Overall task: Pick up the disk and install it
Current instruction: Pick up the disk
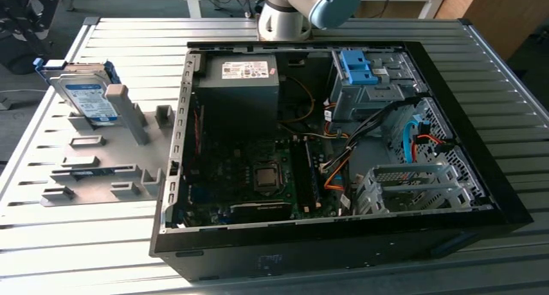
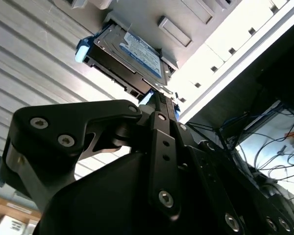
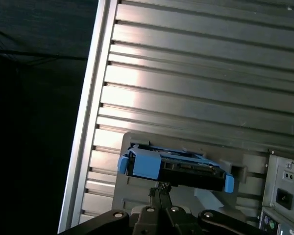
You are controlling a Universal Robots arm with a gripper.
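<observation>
Noting slatted surface (image 1: 103, 256) bearing open computer case (image 1: 343, 247), disk (image 1: 90, 96) propped at its ten o'clock. Seeing end effector (image 3: 159, 188) aiming at disk's edge; gripper shut, empty.

The exterior view looks down from high over the near edge of the bench (image 1: 77, 243). It faces the far side, where my arm (image 1: 287, 15) rises, and takes in the whole open computer case (image 1: 343, 147). Both wrist views sit close to the disk (image 2: 132, 51) on the rack (image 1: 112, 173) at the exterior view's left. The second wrist view looks along its labelled face, and the first wrist view meets it edge-on over the bench slats. All three views share that disk.
</observation>
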